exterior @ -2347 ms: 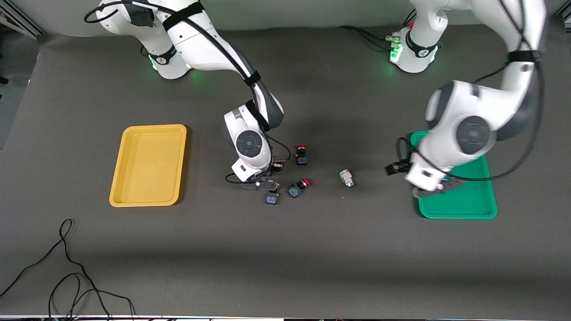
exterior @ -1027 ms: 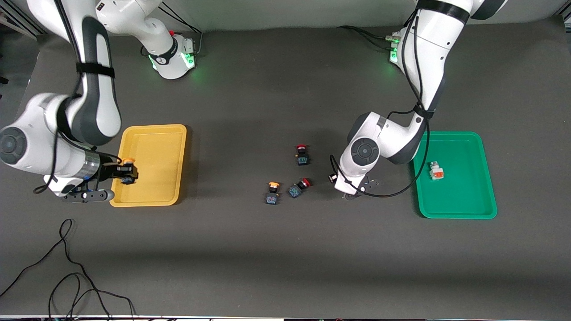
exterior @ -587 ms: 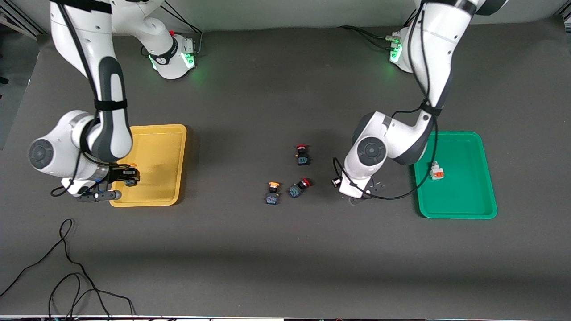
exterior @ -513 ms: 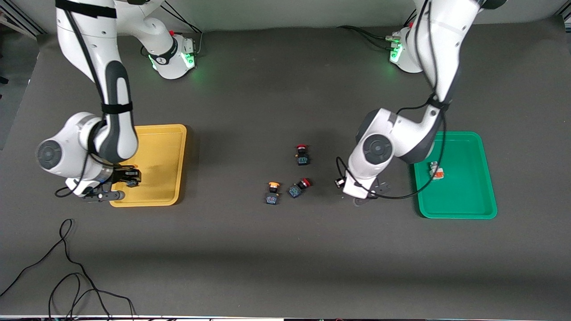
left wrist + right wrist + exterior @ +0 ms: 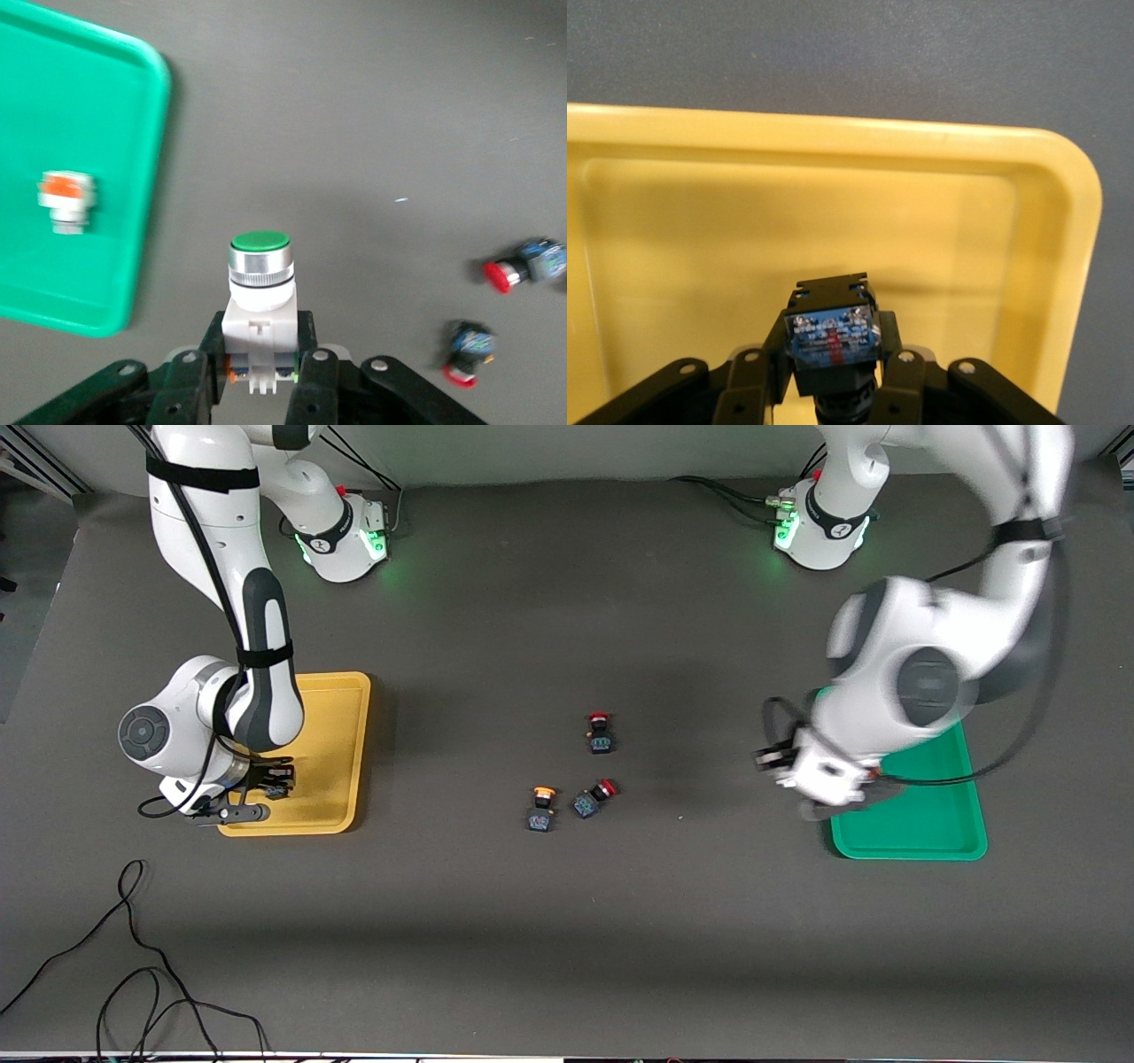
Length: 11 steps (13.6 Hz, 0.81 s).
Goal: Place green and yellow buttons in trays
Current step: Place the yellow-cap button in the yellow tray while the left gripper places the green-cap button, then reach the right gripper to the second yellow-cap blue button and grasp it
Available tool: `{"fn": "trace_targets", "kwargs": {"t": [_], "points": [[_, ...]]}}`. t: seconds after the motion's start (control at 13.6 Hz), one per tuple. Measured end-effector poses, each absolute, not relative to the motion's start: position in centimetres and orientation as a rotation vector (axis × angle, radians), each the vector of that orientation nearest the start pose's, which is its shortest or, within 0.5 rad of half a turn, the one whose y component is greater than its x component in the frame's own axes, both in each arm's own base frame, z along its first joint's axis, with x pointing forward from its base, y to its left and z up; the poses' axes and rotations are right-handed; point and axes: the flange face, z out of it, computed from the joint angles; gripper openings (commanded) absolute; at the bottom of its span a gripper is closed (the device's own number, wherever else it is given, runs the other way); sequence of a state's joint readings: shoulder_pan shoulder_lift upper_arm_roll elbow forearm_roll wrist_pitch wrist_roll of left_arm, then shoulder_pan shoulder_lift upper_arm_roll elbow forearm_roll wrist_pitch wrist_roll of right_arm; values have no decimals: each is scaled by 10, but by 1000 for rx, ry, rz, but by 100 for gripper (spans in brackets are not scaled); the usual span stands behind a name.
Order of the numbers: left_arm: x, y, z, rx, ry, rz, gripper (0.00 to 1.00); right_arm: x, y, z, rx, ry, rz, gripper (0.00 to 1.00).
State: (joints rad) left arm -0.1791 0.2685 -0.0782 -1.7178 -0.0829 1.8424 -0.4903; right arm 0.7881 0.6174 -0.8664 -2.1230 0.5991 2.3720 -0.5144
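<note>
Green-capped button (image 5: 260, 297) sits clamped between the left gripper (image 5: 261, 382)'s fingers, over the bench beside the green tray (image 5: 71, 159), where an orange-marked button (image 5: 65, 200) lies. Over the yellow tray (image 5: 833, 142), the right gripper (image 5: 833, 390)'s fingers grip a black-blue button (image 5: 831, 341).

Even, bright overhead light throughout; soft shadows fall beside the yellow tray (image 5: 359, 735) and in a band across the lower tabletop (image 5: 567, 948). The left arm (image 5: 921, 682) is motion-blurred, and the left wrist view is slightly smeared.
</note>
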Motion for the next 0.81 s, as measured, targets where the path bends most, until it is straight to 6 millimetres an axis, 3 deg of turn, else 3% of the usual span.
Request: {"fn": "trace_targets", "kwargs": {"t": [0.07, 0.22, 0.37, 0.44, 0.59, 0.81], "points": [[602, -118, 425, -3151, -377, 303, 12, 558, -48, 202, -3181, -63, 123, 80], [607, -35, 423, -3171, -287, 336, 12, 557, -53, 200, -3175, -55, 120, 100], [603, 39, 412, -3155, -212, 351, 12, 558, -53, 201, -3174, -56, 116, 100], [600, 65, 408, -3146, -175, 356, 12, 559, -52, 202, -3174, -58, 111, 100], [594, 100, 396, -3147, -113, 344, 12, 563, -45, 209, -3162, -71, 87, 100], [585, 105, 355, -3146, -74, 284, 12, 578, -26, 244, -3060, -81, 102, 100]]}}
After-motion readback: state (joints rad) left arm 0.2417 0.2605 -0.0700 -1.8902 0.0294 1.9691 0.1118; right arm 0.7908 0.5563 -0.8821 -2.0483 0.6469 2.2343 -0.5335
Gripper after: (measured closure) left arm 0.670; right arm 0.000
